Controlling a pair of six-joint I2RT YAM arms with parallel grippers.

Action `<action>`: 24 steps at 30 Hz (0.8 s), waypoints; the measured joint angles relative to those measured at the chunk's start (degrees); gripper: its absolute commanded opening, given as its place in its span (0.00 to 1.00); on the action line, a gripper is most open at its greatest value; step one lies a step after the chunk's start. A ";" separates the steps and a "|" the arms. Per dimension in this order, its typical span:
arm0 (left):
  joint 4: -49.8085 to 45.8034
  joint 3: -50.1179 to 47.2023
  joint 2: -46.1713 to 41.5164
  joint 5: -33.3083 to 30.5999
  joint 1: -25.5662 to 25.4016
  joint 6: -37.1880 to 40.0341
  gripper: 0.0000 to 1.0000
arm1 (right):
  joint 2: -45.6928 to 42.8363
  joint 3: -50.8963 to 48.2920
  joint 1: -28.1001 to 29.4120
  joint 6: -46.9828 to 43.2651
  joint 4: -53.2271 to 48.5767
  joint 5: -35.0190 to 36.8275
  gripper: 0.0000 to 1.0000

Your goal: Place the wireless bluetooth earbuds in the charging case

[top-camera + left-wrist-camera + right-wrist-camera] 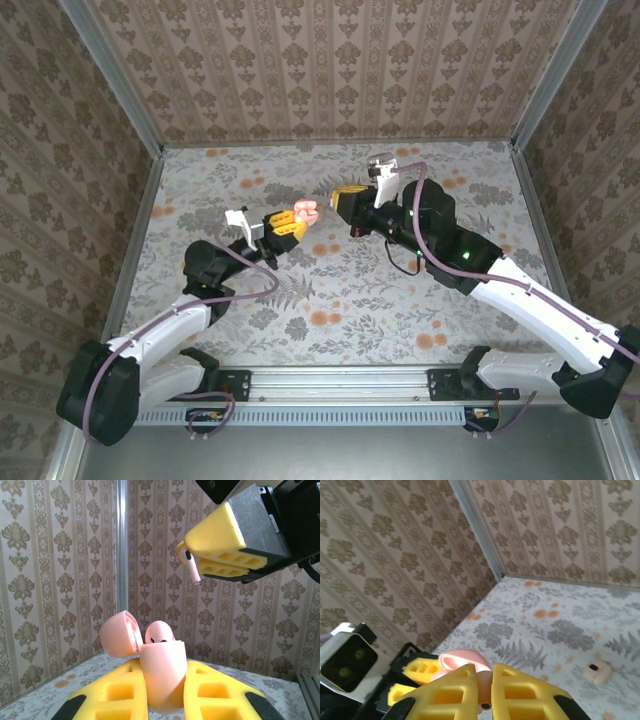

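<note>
- Top view: left hand (292,228) clenched on pink charging case (306,212) over the floral worktop (400,320); right hand (336,199) just beside.
- Left wrist: case lid open, one earbud (160,631) seated; second earbud (191,569) pinched in right hand just above.
- Right wrist: small pale lump (597,671) on worktop, too blurred to identify.

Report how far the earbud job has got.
Done: the left gripper holds the charging case, lid open, and a first earbud seems to sit inside. In hand: the right gripper holds a second earbud near the case, not yet in it. Left: seat it and let go; a small pink piece on the table may also belong, unclear.
</note>
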 measured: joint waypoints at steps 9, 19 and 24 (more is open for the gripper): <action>1.01 0.11 -1.05 -0.24 -0.11 -1.33 0.00 | 2.60 0.24 1.07 -0.48 4.13 -2.86 0.11; 1.33 0.11 -1.49 -0.85 -0.44 -2.40 0.00 | 4.02 0.04 1.84 0.57 6.60 -5.27 0.11; 1.33 0.11 -1.77 -0.85 -0.44 -2.58 0.00 | 5.14 -0.90 1.84 1.73 7.13 -6.08 0.10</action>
